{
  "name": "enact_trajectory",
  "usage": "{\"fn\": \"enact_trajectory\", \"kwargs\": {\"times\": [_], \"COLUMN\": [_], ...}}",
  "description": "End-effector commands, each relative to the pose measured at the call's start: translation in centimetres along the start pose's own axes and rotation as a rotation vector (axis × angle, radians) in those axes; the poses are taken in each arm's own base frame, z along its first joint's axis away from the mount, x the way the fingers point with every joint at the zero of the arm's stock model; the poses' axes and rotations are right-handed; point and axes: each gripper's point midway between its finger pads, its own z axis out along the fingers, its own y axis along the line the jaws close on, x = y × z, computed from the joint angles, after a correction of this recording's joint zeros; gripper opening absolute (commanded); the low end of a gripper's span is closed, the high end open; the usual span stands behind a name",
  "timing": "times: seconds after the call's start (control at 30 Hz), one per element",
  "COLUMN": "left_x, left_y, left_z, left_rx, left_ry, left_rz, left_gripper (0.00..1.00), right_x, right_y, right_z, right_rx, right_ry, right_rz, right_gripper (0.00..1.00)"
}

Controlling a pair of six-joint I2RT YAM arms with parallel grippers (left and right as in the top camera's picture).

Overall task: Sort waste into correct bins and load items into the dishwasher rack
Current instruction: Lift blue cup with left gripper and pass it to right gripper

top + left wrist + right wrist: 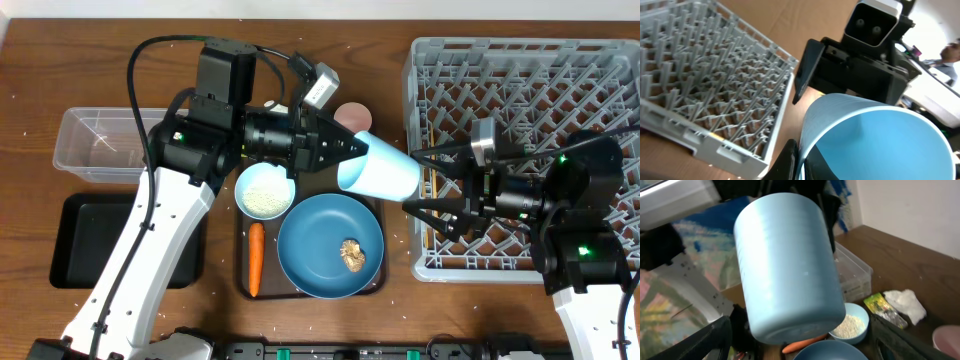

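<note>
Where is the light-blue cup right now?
In the overhead view the cup is at centre, held aloft by the left gripper over the rim of the plate, next to the rack, its base toward the open right gripper.

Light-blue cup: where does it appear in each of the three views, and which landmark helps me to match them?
Overhead: the light-blue cup is at centre, lying sideways, left of the dishwasher rack.
Left wrist: lower right, open mouth toward the camera.
Right wrist: upper centre, base toward the camera.
Landmark: the right gripper, at the cup's base overhead, behind the cup in left wrist, fingers at the bottom corners in right wrist.
</note>
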Motion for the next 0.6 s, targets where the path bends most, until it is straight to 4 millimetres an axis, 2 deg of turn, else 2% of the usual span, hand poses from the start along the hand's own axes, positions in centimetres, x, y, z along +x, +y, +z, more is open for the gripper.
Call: {"fn": "enact_trajectory", "kwargs": {"times": [0.0,0.03,0.4,0.57], "left_x": [-0.3,-0.3,-0.3,-0.3], "left_y": [-1.3,-1.3,-1.3,-1.3], "left_z": [-0.3,-0.3,-0.3,-0.3], "left_rx": [0.062,0.062,0.062,0.062], "left_ry": [-0.009,-0.009,-0.009,-0.009], "left_rz": [0.031,0.031,0.032,0.031], "left_gripper": [0.06,0.06,0.06,0.06], "right_x": [-0.8,-0.8,-1.3,-1.4], "right_y": [1.3,1.3,2.8,2.4], "right_z": [-0.3,-0.2,1.3,1.9], "right_rx": [-0.052,-0.055,-0.107,-0.071], "right_ry": [-0.008,-0.009,-0.008,-0.008], "right_rz": [-0.072,-0.075,-0.154,-0.137], "right_gripper": [0.8,0.77,0.76,0.66]}}
